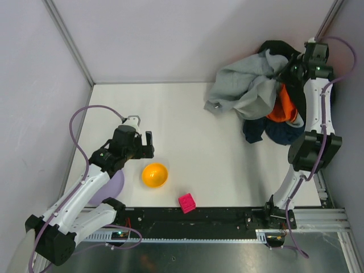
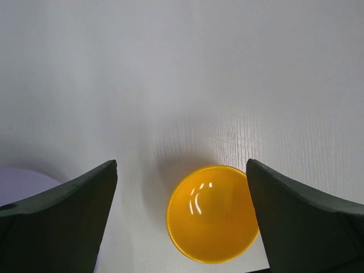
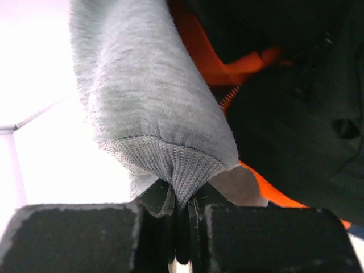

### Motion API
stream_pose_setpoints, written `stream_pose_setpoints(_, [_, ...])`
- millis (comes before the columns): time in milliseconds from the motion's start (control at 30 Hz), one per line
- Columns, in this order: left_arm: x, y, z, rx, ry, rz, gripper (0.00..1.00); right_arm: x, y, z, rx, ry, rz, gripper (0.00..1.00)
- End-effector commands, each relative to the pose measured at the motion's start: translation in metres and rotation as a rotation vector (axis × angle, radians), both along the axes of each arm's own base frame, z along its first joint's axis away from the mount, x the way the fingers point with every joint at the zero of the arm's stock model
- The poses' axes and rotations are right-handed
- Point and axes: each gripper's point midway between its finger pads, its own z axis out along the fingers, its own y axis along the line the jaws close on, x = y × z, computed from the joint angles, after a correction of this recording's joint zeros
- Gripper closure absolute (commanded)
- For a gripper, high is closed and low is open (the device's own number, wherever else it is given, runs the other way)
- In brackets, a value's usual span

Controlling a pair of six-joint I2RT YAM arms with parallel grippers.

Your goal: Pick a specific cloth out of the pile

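Navy cloth (image 1: 282, 135) lies crosswise beneath pile (image 1: 250, 86).

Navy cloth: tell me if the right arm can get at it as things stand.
Probably not yet. The right hand is shut on the grey garment, by its cuff, and the navy cloth lies mostly under the orange garment, though its near edge shows bare.

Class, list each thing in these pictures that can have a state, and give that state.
left end effector, open
right end effector, shut on grey garment cuff
grey garment, cuff pinched, rest draped over pile
navy cloth, ungripped, at pile's near edge
orange bowl, upright, empty
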Motion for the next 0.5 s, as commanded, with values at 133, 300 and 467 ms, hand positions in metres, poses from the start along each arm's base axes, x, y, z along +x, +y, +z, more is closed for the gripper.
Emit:
stream_pose_setpoints(133, [0.003, -0.007, 0.004, -0.015, -0.010, -0.029, 0.00, 0.055, -0.029, 0.053, -0.113, -0.157, -0.068, 1.00])
stream_pose_setpoints(300, [0.003, -0.007, 0.004, -0.017, -0.007, -0.032, 0.00, 0.073, -0.050, -0.004, -0.138, -0.057, -0.141, 1.00])
stream_pose_setpoints(467, [0.003, -0.011, 0.006, -0.030, -0.004, -0.049, 0.00, 0.077, -0.062, -0.087, -0.114, 0.112, -0.173, 1.00])
